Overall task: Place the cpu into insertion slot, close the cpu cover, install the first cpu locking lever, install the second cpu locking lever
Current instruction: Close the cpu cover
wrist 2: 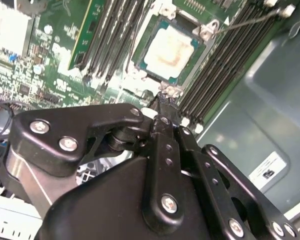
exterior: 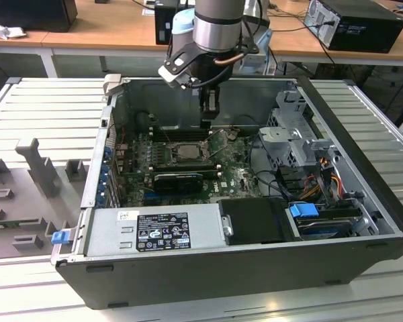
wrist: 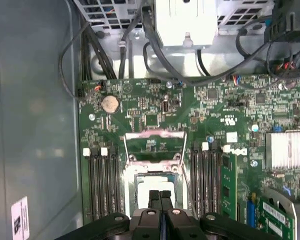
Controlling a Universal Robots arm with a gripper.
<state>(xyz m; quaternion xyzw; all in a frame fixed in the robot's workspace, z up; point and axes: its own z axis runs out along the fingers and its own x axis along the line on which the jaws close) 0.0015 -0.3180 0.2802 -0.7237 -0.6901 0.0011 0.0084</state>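
Observation:
The cpu [wrist 2: 170,52], a pale silver-beige square, lies flat in the insertion slot [wrist: 132,176] on the green board. The slot [exterior: 188,151] sits mid-board inside the open computer case. The cpu cover [wrist: 155,136], a thin metal frame with a window, is swung open and lies back on the board beyond the slot. A thin wire lever [wrist 2: 250,20] stands out beside the slot. My gripper [wrist: 160,196] hovers just over the near edge of the slot with its black fingers [wrist 2: 162,107] pressed together and nothing between them. In the exterior view the gripper [exterior: 207,123] hangs above the board's rear part.
Long black memory slots [wrist: 102,185] flank the socket on both sides. A long black card [exterior: 178,180] lies in front of it. The power supply [exterior: 154,228], a drive cage [exterior: 295,141] with cables, a finned heat sink [wrist: 287,150] and the case walls [exterior: 349,134] hem the board in.

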